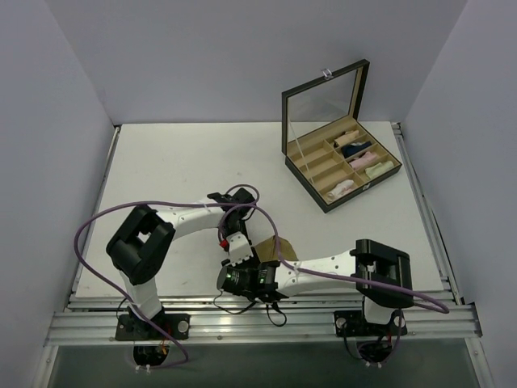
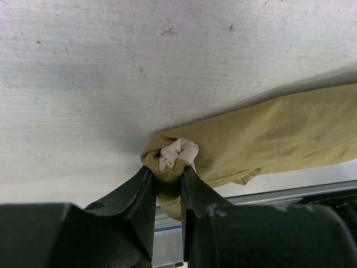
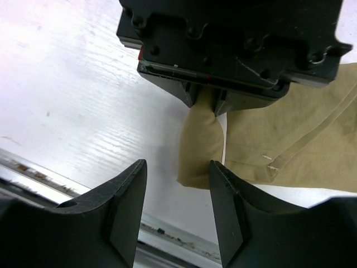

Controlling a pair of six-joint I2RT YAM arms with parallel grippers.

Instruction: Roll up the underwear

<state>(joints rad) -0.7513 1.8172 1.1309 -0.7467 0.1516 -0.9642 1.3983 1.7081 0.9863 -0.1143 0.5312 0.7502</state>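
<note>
The tan-beige underwear (image 2: 279, 131) lies flat near the table's front edge, and part of it shows in the top view (image 1: 284, 245). My left gripper (image 2: 167, 177) is shut on its bunched corner, where the paler band (image 2: 177, 153) sticks out between the fingers. In the right wrist view the left gripper (image 3: 234, 50) pinches the cloth (image 3: 279, 145) from above. My right gripper (image 3: 177, 167) is open and empty, its jaws just short of the hanging folded corner (image 3: 199, 151). A white and pink cloth (image 1: 339, 189) lies in the box's near compartment.
An open dark box (image 1: 321, 196) with a mirrored lid stands at the back right, holding a dark navy roll (image 1: 353, 146) and a mint-green roll (image 1: 378, 170). The metal rail (image 3: 33, 173) runs along the table's front edge just below both grippers. Both arms (image 1: 194, 218) cross at the front centre.
</note>
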